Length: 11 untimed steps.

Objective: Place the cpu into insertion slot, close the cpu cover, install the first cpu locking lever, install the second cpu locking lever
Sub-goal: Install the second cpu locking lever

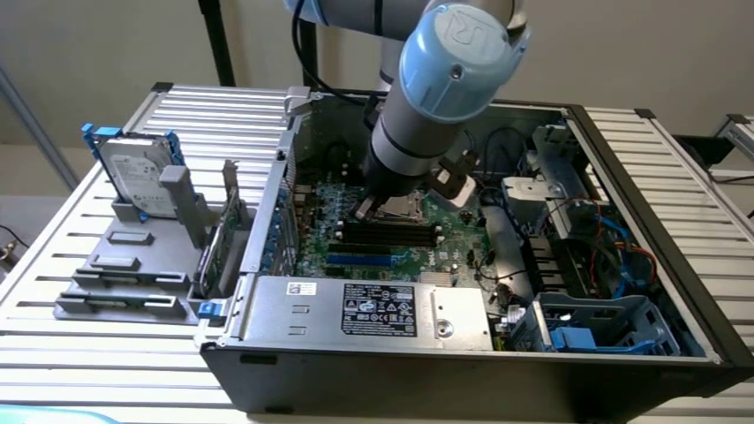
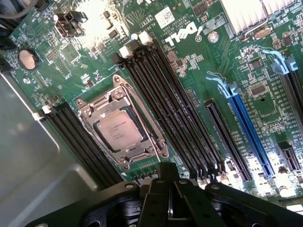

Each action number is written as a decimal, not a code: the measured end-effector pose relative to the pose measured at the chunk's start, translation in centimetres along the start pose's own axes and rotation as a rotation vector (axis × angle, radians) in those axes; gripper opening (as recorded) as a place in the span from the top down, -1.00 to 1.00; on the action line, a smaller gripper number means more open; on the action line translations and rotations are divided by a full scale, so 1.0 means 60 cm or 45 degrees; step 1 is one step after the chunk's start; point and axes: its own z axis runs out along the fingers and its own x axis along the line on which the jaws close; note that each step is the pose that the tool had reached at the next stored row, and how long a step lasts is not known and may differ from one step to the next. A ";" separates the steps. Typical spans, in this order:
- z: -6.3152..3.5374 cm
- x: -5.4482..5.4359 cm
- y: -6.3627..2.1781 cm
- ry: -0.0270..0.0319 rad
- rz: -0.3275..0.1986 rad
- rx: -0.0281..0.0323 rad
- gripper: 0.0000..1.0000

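The cpu (image 2: 119,130), a flat square chip with a dull silver top, lies in the insertion slot, whose black edge (image 2: 115,150) shows around it. The cpu cover (image 2: 90,111), a thin silver frame, lies flat over the chip's edges. A thin metal lever (image 2: 142,116) runs along the cover's side next to the memory slots. My gripper (image 2: 169,189) hovers just off one corner of the socket, shut with nothing between its fingers. In the exterior view the arm (image 1: 412,132) reaches down into the open computer case, its end right over the silver socket (image 1: 398,210).
Long black memory slots (image 2: 165,104) flank the socket, and a blue card slot (image 2: 248,132) lies further off. A grey power supply (image 1: 365,309), a blue drive cage (image 1: 601,327) and loose cables (image 1: 589,238) crowd the case. A hard drive (image 1: 136,172) stands in a grey holder on the slatted table.
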 end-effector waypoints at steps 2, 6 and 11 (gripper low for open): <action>0.005 0.001 -0.001 0.0028 -0.002 -0.0048 0.79; 0.016 0.004 -0.004 0.0089 -0.007 -0.0153 0.79; 0.029 0.005 -0.005 0.0061 -0.010 -0.0272 0.79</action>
